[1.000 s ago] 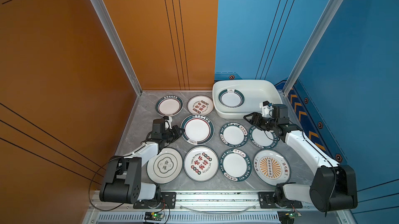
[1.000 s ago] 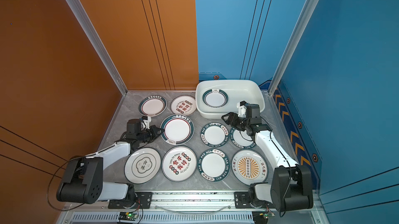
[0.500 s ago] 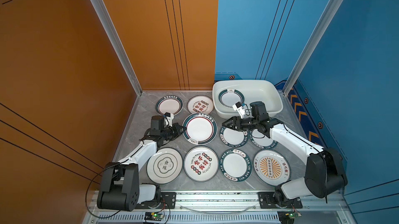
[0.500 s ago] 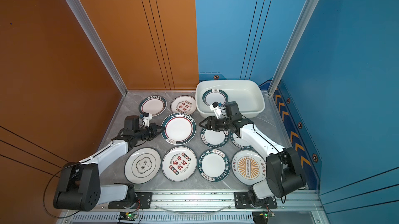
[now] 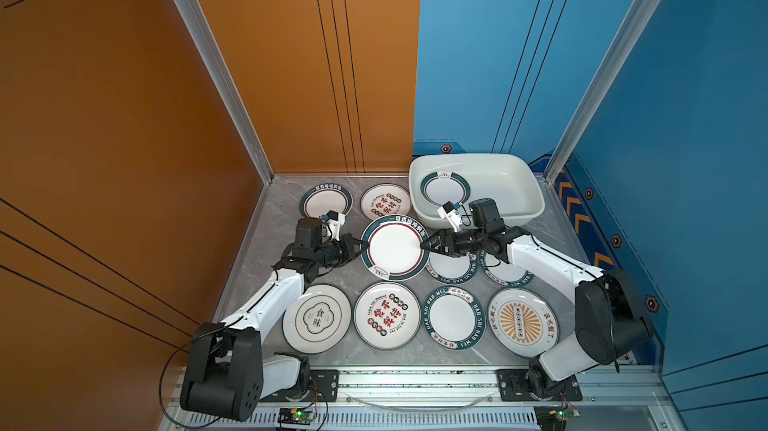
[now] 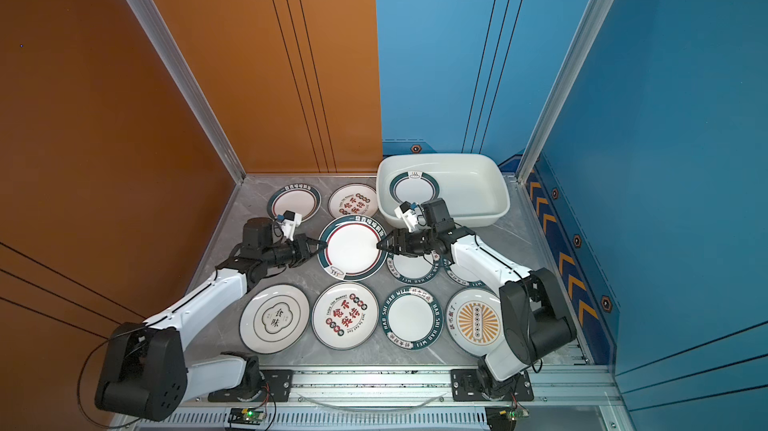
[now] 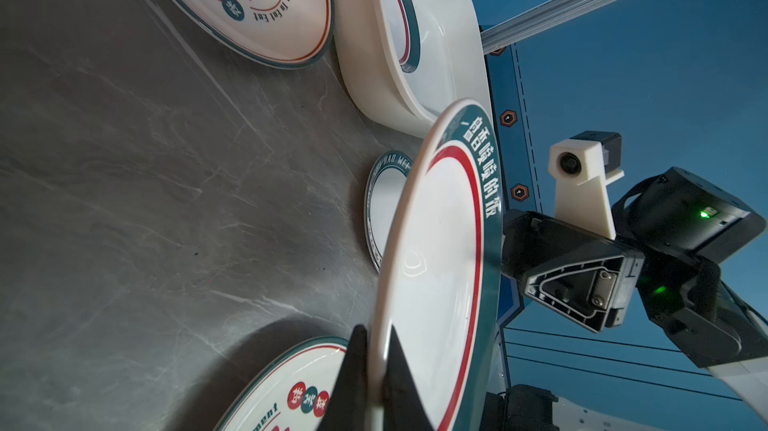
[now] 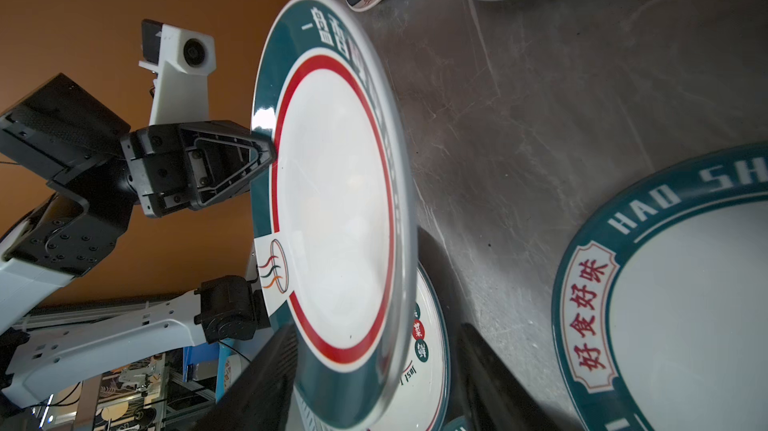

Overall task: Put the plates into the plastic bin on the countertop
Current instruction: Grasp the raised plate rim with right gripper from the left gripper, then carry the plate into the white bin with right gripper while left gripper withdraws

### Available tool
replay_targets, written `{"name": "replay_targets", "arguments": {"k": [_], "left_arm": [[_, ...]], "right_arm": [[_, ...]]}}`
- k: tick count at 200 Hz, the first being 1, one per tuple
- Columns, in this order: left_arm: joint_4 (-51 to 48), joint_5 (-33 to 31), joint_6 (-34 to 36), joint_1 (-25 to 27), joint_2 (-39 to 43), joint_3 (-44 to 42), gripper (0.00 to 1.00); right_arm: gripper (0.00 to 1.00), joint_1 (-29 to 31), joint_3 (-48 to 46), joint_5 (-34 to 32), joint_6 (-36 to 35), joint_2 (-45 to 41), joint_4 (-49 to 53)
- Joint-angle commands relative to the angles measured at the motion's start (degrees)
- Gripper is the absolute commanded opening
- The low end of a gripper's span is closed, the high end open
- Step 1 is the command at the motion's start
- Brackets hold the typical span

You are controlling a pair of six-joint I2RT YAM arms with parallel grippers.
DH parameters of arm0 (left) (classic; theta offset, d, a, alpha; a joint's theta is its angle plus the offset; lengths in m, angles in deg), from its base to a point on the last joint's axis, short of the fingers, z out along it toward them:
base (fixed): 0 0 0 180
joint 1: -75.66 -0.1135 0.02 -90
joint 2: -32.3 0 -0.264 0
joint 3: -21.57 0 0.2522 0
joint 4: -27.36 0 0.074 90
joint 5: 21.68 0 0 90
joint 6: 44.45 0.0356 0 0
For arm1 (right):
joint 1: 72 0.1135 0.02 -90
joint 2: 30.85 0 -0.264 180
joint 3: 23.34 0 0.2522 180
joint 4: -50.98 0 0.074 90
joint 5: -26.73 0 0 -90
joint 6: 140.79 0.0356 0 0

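The left gripper [image 5: 362, 247] is clenched on the left rim of a big plate [image 5: 395, 248] with a teal border and red ring. In the left wrist view its fingers [image 7: 353, 383] pinch the rim from both faces. The big plate is tilted and lifted off the countertop [image 5: 561, 237] in the middle of the spread, its shadow below it. The right gripper [image 5: 424, 246] is at the opposite rim with its jaws parted, one on each side of the edge. In the right wrist view they seem not to touch it, though the near rim is blurred. The bin [image 5: 511, 192] stands at the back right, with a small plate [image 5: 444, 191] flat inside. The other plates [image 5: 386, 315] lie flat on the countertop.
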Motion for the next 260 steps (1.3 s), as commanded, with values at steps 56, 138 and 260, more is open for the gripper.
{"name": "replay_targets", "arguments": {"k": [56,138,260], "left_arm": [[2.1,0.7,1.2,3.5,-2.5,4.1,0.00],[0.8,-1.0,2.8,3.7,-4.5,5.0,0.22],[4.6,-12.4,1.2,0.8,4.0,-3.0,0.98]], "right_arm": [[0.39,0.4,0.6,0.6,3.4,3.4,-6.5],[0.00,-0.3,1.1,-0.8,4.5,3.7,-6.2],[0.00,-13.6,14.1,-5.8,6.9,5.3,1.0]]}}
